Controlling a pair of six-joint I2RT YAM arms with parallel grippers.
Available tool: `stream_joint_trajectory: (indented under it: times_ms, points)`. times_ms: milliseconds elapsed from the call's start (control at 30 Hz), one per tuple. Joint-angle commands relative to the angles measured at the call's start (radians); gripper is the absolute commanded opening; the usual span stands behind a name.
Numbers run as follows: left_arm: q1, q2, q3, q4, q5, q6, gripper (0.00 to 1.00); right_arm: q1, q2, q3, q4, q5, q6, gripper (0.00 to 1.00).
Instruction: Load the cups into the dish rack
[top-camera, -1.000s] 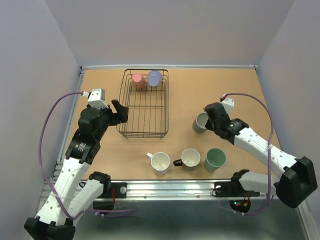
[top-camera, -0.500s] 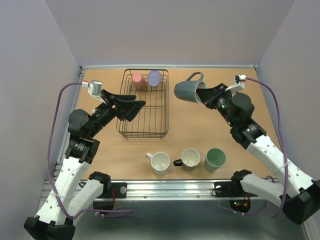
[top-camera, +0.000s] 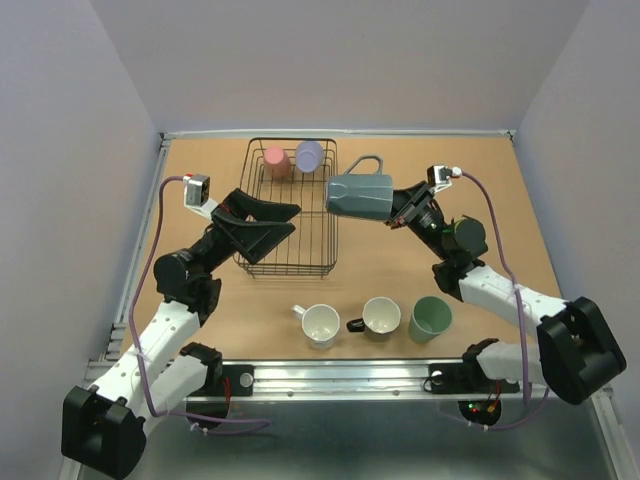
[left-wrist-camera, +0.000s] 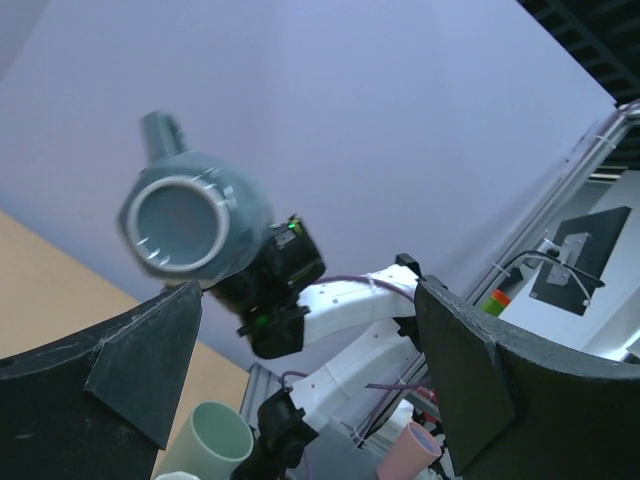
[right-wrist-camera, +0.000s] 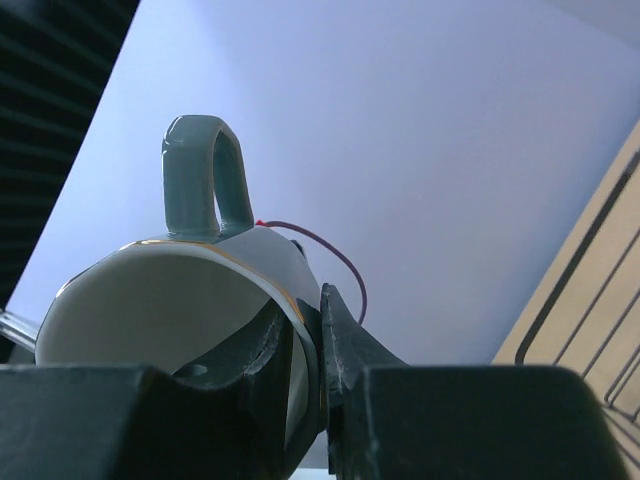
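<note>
My right gripper (top-camera: 393, 209) is shut on the rim of a grey-teal mug (top-camera: 359, 196) with a cream inside. It holds the mug in the air on its side, just right of the black wire dish rack (top-camera: 325, 236). In the right wrist view one finger is inside the mug (right-wrist-camera: 170, 300) and one outside, gripper (right-wrist-camera: 322, 345). My left gripper (top-camera: 293, 219) is open and empty over the rack, facing the mug (left-wrist-camera: 195, 225). A pink cup (top-camera: 277, 162) and a lavender cup (top-camera: 309, 156) stand at the rack's far end.
Three cups stand near the front edge: a white one (top-camera: 320, 325), a black-handled one (top-camera: 381, 316) and a mint green one (top-camera: 431, 318). The mint cup (left-wrist-camera: 212, 438) and another pink cup (left-wrist-camera: 405, 455), off the table, also show in the left wrist view. Walls close in on three sides.
My right gripper lifted the grey-teal mug off the table and carried it up and left toward the rack. My left arm swung up and its open gripper now points right over the rack.
</note>
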Motion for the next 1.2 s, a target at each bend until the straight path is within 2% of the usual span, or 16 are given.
stream_joint_trajectory:
  times_ms: [0,100,233,367,667,967,1100,1167]
  points:
    - [-0.046,-0.021,-0.010,0.221,-0.062,0.021,0.98,0.003,0.047,-0.015,0.633,-0.003,0.201,0.00]
    - [-0.073,-0.024,0.016,0.152,-0.089,0.113,0.98,0.014,0.057,-0.009,0.627,0.000,0.193,0.00]
    - [-0.132,-0.012,0.073,-0.090,-0.154,0.259,0.98,0.032,0.054,0.017,0.613,-0.004,0.184,0.00]
    - [-0.177,0.002,0.086,-0.179,-0.230,0.342,0.98,0.044,0.037,0.031,0.593,-0.009,0.174,0.01]
    - [-0.278,0.084,0.180,-0.247,-0.276,0.477,0.98,0.090,0.020,0.034,0.562,-0.024,0.154,0.00]
    - [-0.373,0.165,0.241,-0.213,-0.212,0.534,0.97,0.139,0.054,0.045,0.553,-0.021,0.135,0.00]
    - [-0.387,0.179,0.246,-0.214,-0.192,0.541,0.86,0.150,0.064,0.052,0.554,-0.015,0.131,0.00]
    - [-0.389,0.179,0.245,-0.216,-0.192,0.540,0.71,0.153,0.069,0.054,0.554,-0.018,0.129,0.00]
